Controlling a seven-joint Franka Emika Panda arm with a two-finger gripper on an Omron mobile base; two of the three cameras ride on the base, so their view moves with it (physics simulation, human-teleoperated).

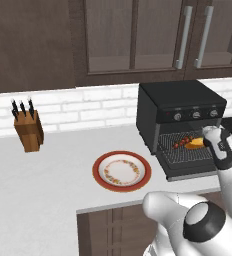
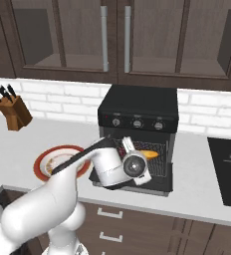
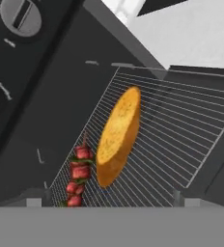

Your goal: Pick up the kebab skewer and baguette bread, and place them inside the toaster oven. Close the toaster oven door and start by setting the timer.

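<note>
The skewer (image 3: 77, 176) and the baguette (image 3: 118, 135) lie side by side on the wire rack (image 3: 181, 130) inside the oven (image 1: 180, 107), which stands at the back of the counter (image 1: 48, 190) against the brick wall. The door (image 1: 190, 165) is dropped open, flat toward the counter's front edge. The plate (image 1: 121, 171) near the front edge carries nothing.

The gripper (image 1: 208, 136) hangs before the oven mouth, above the door, released and holding nothing; its fingertips are hard to make out in the hand view.

Handling, as judged:
1. The door is a stiff, hinged panel, probably moderate in weight. Take it at the bar handle on its free edge, or push up from beneath that edge.
2. The timer is 1 of 3 small silver knobs (image 1: 196, 115); these look smooth and may slip. Pinch across the raised ridge.

Not determinable:
- The door handle is hidden by the arm (image 2: 110, 167) in the right base view.
- Which knob is the timer.
- Knob markings are too small to read.
</note>
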